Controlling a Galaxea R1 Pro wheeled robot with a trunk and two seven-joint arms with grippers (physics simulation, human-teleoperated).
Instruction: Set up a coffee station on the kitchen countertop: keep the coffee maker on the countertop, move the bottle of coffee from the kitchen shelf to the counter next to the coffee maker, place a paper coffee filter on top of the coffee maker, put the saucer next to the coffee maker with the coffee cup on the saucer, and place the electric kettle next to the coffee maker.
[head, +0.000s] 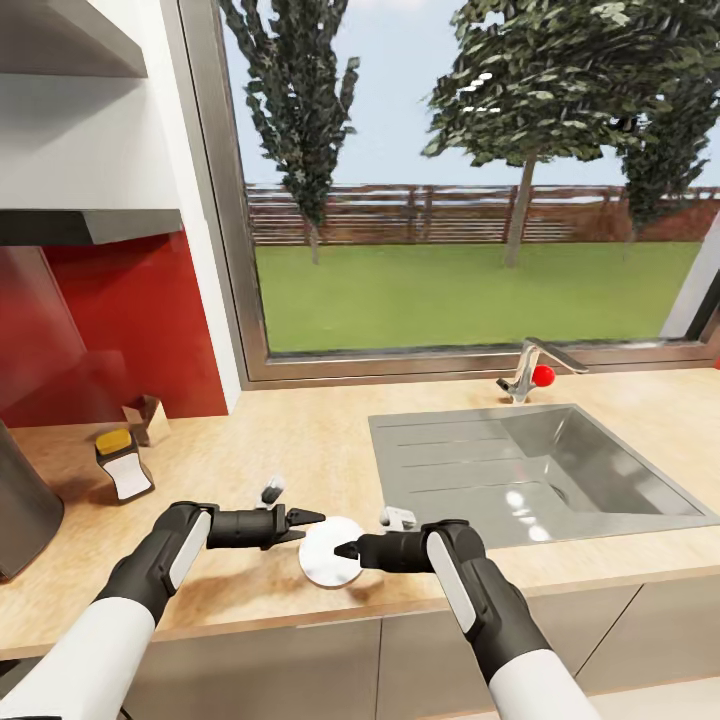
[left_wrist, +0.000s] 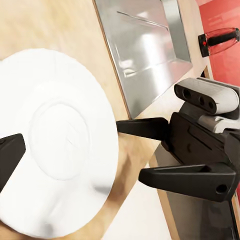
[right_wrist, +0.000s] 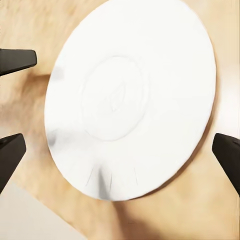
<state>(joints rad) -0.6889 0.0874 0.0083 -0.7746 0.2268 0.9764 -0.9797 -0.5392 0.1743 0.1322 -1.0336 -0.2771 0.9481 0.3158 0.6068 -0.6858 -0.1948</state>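
Down near the front edge of the light-wood bench (head: 300, 440), the white saucer (head: 332, 551) lay flat between the two arms, left of the steel sink (head: 530, 470). From the left, the left tool (head: 303, 527) reached in with its fingers apart, their tips at the saucer's upper left rim and clamped on nothing. From the right, the right tool (head: 347, 549) pointed at the plate, its tips over the saucer's right part; the right wrist view showed its dark fingers (right_wrist: 14, 61) spread wide, the saucer (right_wrist: 132, 97) lying between and beyond them on the wood, untouched. In the left wrist view the saucer (left_wrist: 55, 142) sat beside the right tool (left_wrist: 132, 152), whose two black fingers stood parted. Further left on the bench, well apart from the saucer, the bottle of coffee (head: 122, 462) with its yellow cap stood before the red backsplash (head: 110, 320). A dark cylindrical body (head: 22, 505) stood at the far left edge, too cropped to identify. Behind the sink, the faucet (head: 535, 365) with a red knob rose under the window (head: 470, 180).
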